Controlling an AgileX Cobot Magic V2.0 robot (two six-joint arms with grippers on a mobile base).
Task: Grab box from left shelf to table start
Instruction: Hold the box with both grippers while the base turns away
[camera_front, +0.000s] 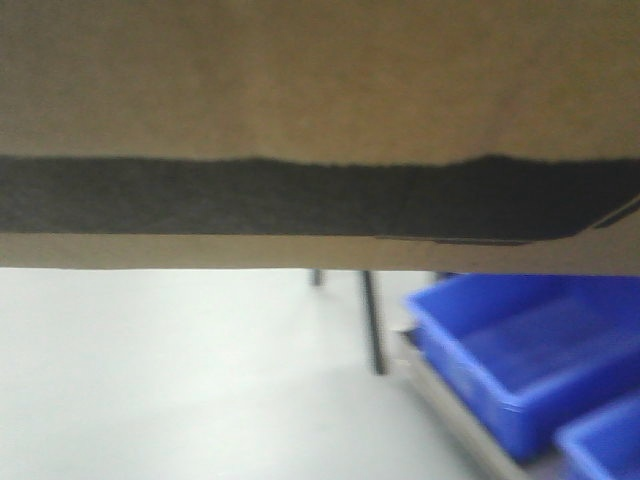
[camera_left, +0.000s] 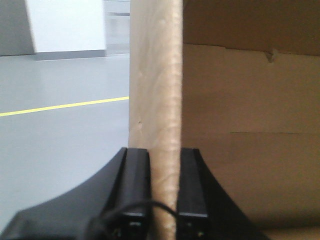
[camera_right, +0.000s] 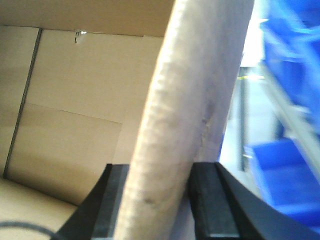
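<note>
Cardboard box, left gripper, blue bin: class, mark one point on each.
cardboard box (camera_front: 300, 80), front-facing view, brown upper face.
left gripper (camera_left: 165, 155), left wrist view, midway between fingertips.
blue bin (camera_front: 540, 340), front-facing view, bare inside.

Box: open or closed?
Open: left end effector and right end effector each clamp a panel of the box, interior visible.

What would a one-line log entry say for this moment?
left tool: shut on box wall | right tool: shut on box wall | blue bins: lower right
</note>
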